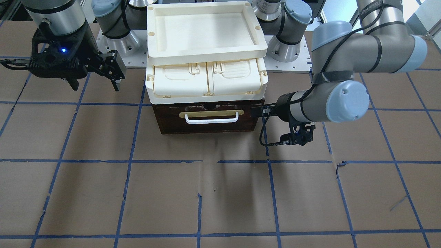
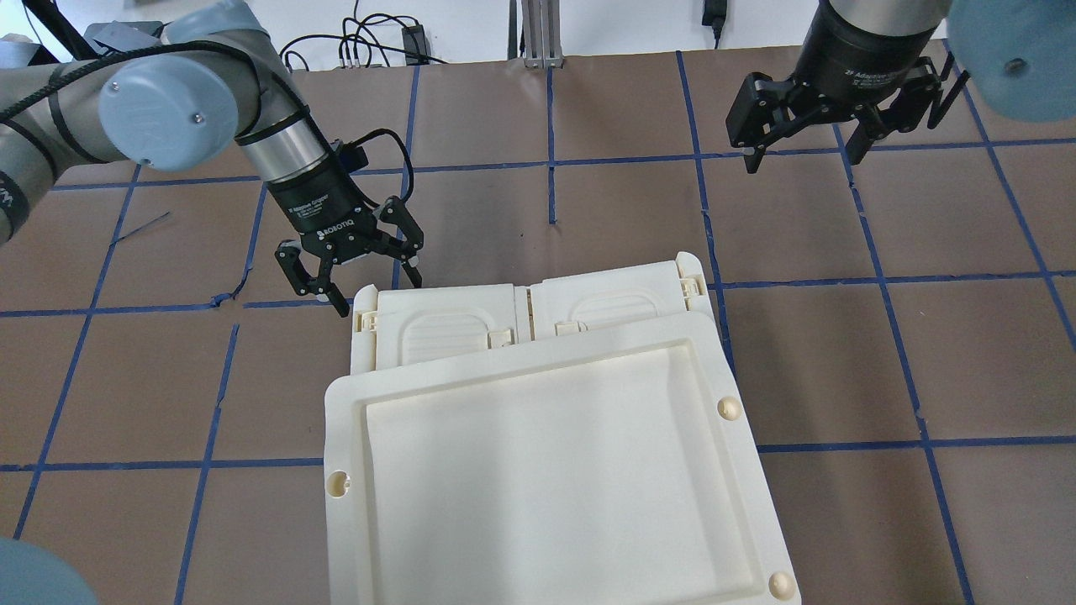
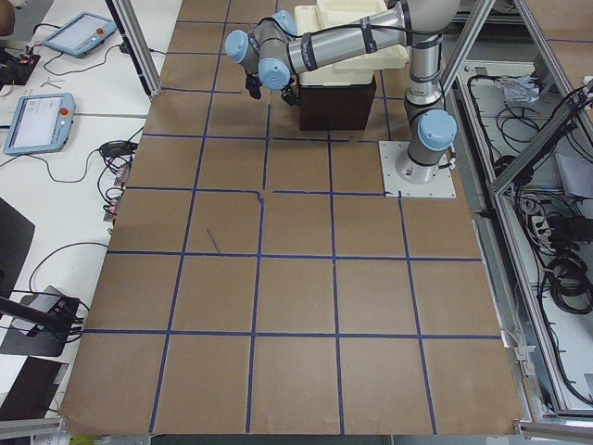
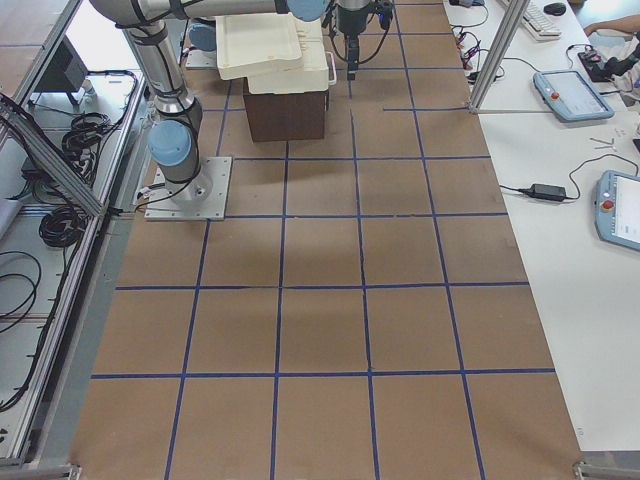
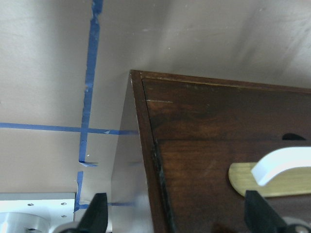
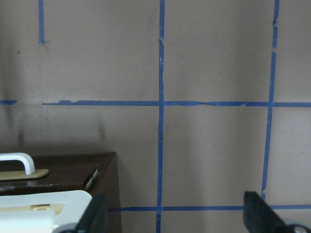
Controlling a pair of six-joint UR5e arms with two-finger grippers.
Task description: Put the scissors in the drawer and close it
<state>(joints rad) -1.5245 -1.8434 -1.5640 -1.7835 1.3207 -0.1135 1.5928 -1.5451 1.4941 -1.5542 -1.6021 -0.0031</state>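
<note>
The drawer [image 1: 172, 125] sits pushed in under the stacked cream trays [image 1: 206, 54], its white handle [image 1: 211, 119] facing away from me. My left claw [image 2: 378, 294] hangs just beside its corner (fingers spread, holding nothing). My right claw [image 2: 803, 160] hovers well apart over the table [image 2: 588, 126], also spread and empty.

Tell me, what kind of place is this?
Most likely a robotics lab or test cell. A left arm and a right arm stand bolted on a table marked with a blue tape grid, a control tablet lies on a side bench, and loose cables lie alongside.
</note>
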